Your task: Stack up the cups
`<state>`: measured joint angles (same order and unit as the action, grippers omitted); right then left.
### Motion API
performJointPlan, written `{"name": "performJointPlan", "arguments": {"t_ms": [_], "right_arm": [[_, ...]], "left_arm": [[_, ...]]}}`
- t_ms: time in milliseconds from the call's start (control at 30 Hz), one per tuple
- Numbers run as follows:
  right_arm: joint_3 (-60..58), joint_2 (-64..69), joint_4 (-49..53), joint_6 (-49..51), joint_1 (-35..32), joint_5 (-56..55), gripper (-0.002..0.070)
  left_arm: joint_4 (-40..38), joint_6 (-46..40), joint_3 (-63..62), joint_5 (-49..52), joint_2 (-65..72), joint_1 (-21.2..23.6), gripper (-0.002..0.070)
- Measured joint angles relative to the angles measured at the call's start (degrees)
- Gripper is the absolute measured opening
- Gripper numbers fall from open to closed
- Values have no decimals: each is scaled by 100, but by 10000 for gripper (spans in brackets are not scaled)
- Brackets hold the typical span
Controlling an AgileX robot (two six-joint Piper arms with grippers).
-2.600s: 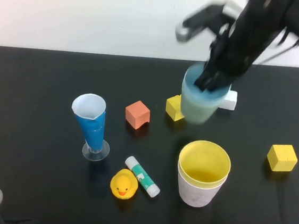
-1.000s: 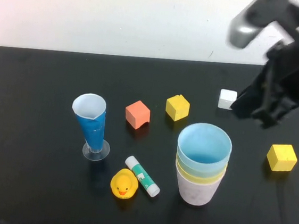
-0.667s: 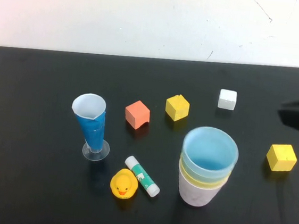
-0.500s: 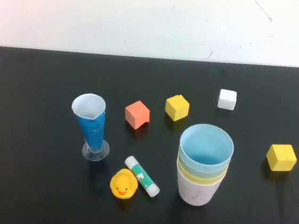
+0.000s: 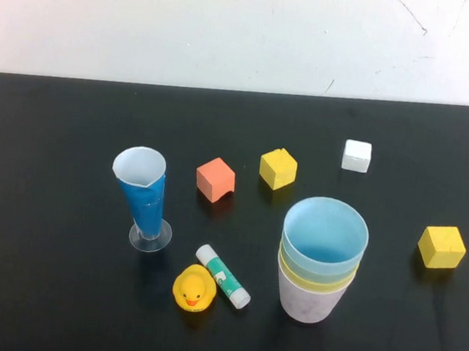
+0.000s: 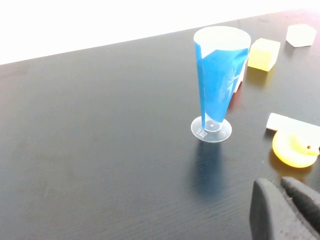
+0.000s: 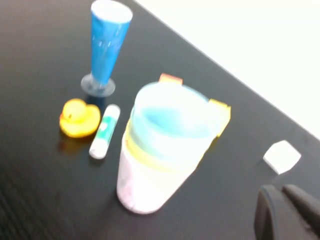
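Left gripper (image 6: 286, 210) and right gripper (image 7: 285, 212) hover low, jaws closed, empty; cups (image 5: 319, 260) nested.

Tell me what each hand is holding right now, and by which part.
Nothing. The left hand and the right hand are both shut and empty, off the table's near edge. The cups stand stacked, untouched.

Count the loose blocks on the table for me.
4: orange block and yellow block behind the cup stack, white block farther back, another yellow block right of it.
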<state>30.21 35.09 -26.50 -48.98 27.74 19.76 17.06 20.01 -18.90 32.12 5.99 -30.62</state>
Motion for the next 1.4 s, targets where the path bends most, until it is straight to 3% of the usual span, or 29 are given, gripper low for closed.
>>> {"name": "performJointPlan", "arguments": {"t_ms": [367, 667, 800, 1000, 1167, 1400], "right_arm": [[-695, 0, 0, 0, 0, -1, -1], [-1315, -207, -4, 50, 0, -783, -1], [-1595, -754, 553, 1366, -94, -782, -1], [-1745, -1865, 2612, 3676, -1018, 425, -1], [-1799, -2746, 3065, 3772, -2080, 929, -1], [-2481, -3421, 3099, 3690, -2922, 148, -1]], "left_arm": [[0, 10, 0, 0, 0, 0, 1], [0, 10, 0, 0, 0, 0, 1], [0, 10, 0, 0, 0, 0, 1], [0, 10, 0, 0, 0, 0, 1], [0, 10, 0, 0, 0, 0, 1], [0, 10, 0, 0, 0, 0, 1]]}}
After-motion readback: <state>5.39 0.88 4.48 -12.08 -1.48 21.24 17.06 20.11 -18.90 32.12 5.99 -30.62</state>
